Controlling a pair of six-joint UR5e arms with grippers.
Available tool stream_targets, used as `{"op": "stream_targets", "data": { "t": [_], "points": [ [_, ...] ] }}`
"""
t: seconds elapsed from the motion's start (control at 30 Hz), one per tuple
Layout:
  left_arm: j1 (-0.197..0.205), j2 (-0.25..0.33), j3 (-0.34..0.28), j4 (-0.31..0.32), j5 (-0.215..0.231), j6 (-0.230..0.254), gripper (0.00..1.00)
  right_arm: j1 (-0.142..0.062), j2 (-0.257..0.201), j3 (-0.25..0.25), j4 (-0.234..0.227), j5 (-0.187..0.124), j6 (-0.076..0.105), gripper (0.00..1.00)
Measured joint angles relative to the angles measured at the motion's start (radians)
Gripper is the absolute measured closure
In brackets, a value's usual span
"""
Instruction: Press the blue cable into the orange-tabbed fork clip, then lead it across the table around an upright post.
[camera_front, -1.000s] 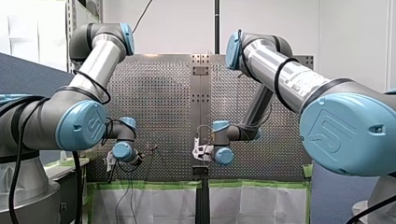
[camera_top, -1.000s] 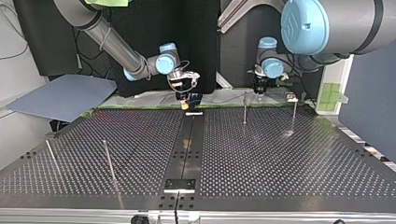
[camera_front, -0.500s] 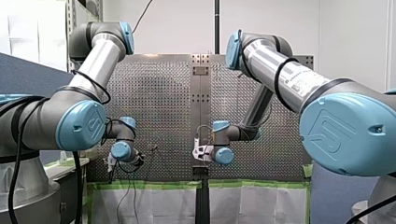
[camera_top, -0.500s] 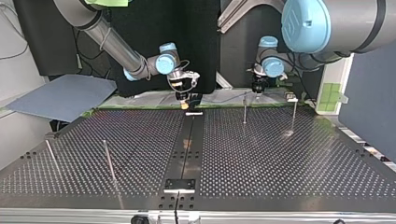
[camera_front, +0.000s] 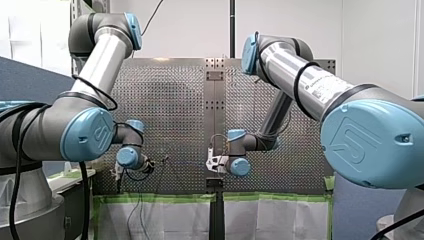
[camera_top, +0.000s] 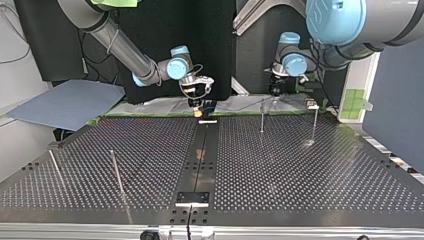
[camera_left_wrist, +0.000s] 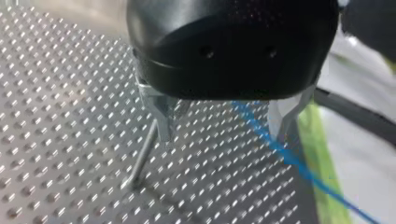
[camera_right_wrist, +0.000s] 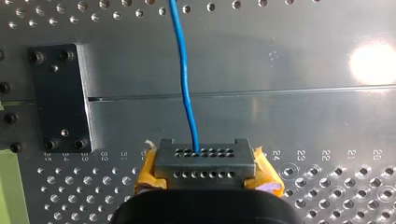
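Note:
The blue cable runs over the table straight into my right gripper, which is shut on it; yellow-orange pads flank its grey fingertips. That gripper hangs at the middle of the table's far edge in the top view. My left gripper is open, its metal fingers wide apart just above the table. The blue cable passes by one finger, and an upright post stands beside the other. In the top view my left gripper is behind that post. I cannot make out the fork clip.
More upright posts stand at the top view's right and left. A dark centre rail splits the perforated table. A black bolted plate lies beside the cable. A grey-blue board lies off the table's far left corner.
My left arm has shifted: its wrist went a little to the right and back in the top view, to the left in the front view. My right arm has not moved.

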Motion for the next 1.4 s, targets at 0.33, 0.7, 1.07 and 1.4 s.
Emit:
{"op": "stream_targets", "data": {
  "t": [0.33, 0.7, 1.07, 1.4],
  "points": [
    [0.000, 0.036, -0.055, 0.016, 0.038, 0.022, 0.00, 0.000, 0.000, 0.000, 0.000, -0.001, 0.000, 1.00],
    [0.012, 0.076, -0.060, 0.006, 0.046, 0.013, 0.00, 0.000, 0.000, 0.000, 0.000, -0.001, 0.000, 1.00],
    [-0.010, 0.079, -0.060, 0.005, 0.067, 0.010, 0.00, 0.000, 0.000, 0.000, 0.001, -0.001, 0.001, 1.00],
    [-0.028, 0.079, -0.060, 0.008, 0.083, 0.008, 0.00, 0.000, 0.000, 0.000, 0.001, -0.001, 0.001, 1.00]
  ]
}}
